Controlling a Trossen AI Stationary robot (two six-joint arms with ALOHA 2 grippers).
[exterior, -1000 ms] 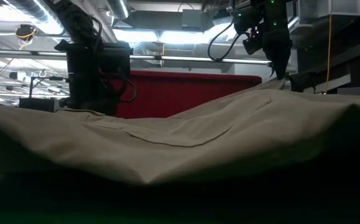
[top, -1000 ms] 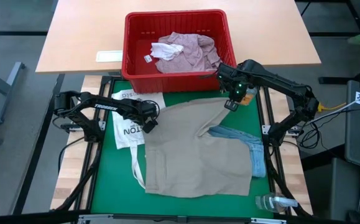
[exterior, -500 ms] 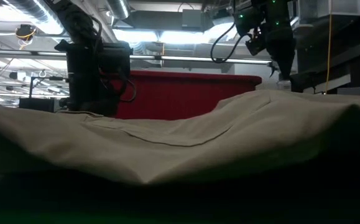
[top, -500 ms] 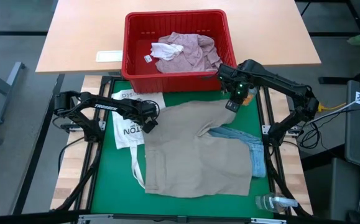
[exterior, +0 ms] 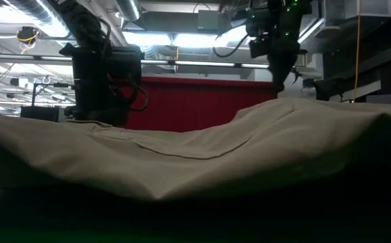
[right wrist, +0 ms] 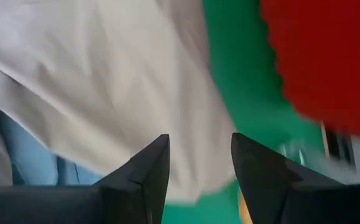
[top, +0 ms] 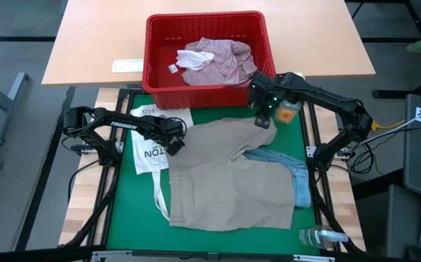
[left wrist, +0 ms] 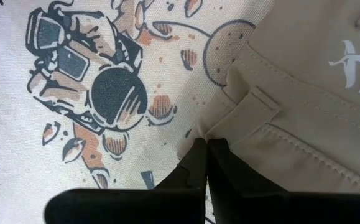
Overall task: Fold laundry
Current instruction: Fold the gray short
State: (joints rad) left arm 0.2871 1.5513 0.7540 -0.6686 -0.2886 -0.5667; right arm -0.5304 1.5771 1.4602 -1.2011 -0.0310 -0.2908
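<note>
Green surface (top: 126,211) carries the khaki cloth (top: 217,175) spread mid-mat, jeans (top: 286,171) under its right edge. Left hand (top: 175,143) is closed, pinching the cloth's left edge. Right hand (top: 262,118) hovers open, empty, above its far corner by the basket (top: 150,51).

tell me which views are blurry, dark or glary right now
Right wrist view: motion-smeared, the basket and tan cloth have soft edges. Low view: foreground cloth dim, bottom nearly black, bright ceiling lights behind leave the arms as silhouettes. Left wrist view: sharp, stitching and the bag print crisp. High view: evenly lit, no glare.
</note>
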